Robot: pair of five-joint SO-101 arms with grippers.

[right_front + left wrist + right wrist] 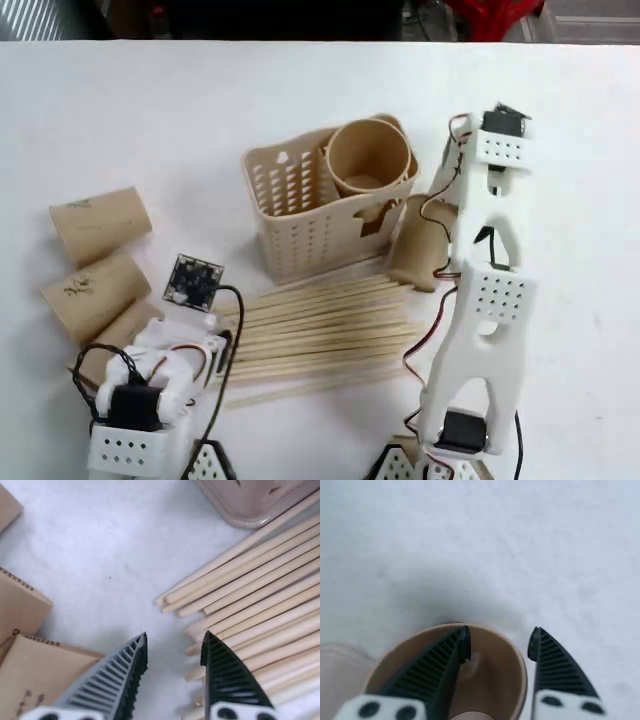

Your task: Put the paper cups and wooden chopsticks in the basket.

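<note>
Right wrist view puts my right gripper (500,632) at the mouth of a paper cup (492,685). One finger hangs inside the opening and the other outside the rim, with the jaws apart, so the wall is straddled but not pinched. In the high view that cup sits just beside the basket (300,215), half hidden under my right arm (490,300); I cannot tell whether it is upright or tipped.

One brown cup (368,155) is already in the basket. Three more cups (95,290) lie on their sides well to the other side of the white table (560,120). The wooden chopsticks (320,325) are fanned out in front of the basket, none of them inside it.

My left gripper (172,642) hangs low with its jaws apart and holds nothing, between those lying cups and the near ends of the chopsticks.

I judge this as the grasp step for the second cup, early in the job. Next I need to close on the cup's wall gently enough not to crush the paper, lift it clear of the basket's rim, and carry it over the opening beside the cup already there. Too hard a squeeze would likely buckle the rim.
</note>
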